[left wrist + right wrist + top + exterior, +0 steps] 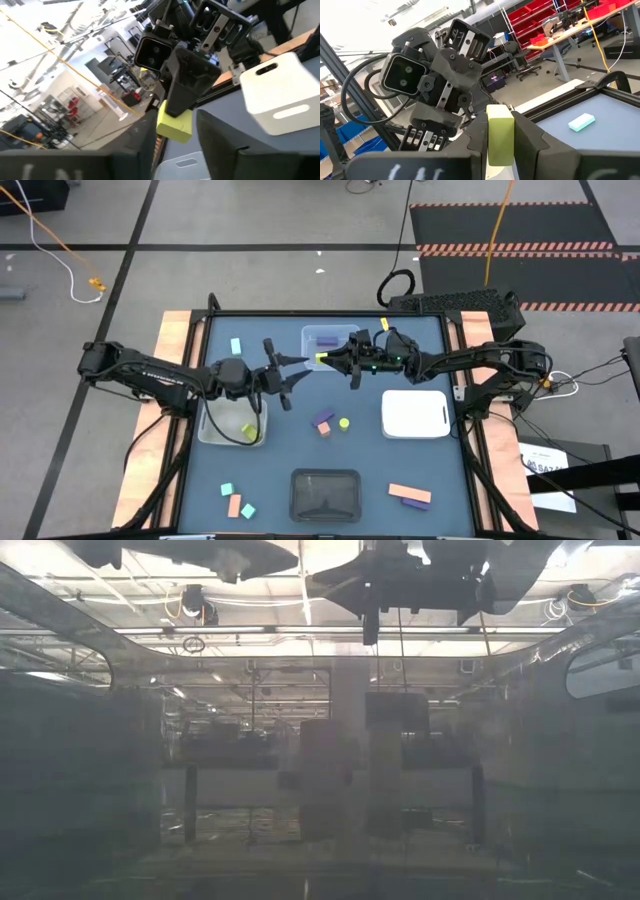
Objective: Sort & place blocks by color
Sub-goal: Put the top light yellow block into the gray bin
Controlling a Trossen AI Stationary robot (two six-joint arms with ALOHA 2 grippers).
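Note:
My right gripper point(330, 360) is raised above the table, just on the near side of the clear tray point(345, 332). It is shut on a yellow-green block point(321, 359). My left gripper point(297, 380) faces it from the table's left, open, with its fingers level with the block and spread on either side of it. In the left wrist view the block point(174, 125) shows between my own two fingers point(220, 142) and seems apart from them. Other blocks lie on the table. One purple block point(326, 340) lies in the clear tray and one yellow-green block point(248, 431) in the translucent tray. My right gripper pinches the yellow-green block point(500, 135) between its two fingers point(525, 135), by two opposite faces. The fingers point level toward the table's left. The block's free end point(172, 131) sticks out past the fingertips toward my left gripper, lifted clear of the table.
The translucent tray point(212, 430) sits left, the white tray point(415, 415) right and the black tray point(325, 495) near the front edge. Loose blocks: cyan point(236, 346); purple and orange point(323, 422); yellow-green point(344, 423); a cyan and orange group point(238, 502); orange and purple bars point(411, 496).

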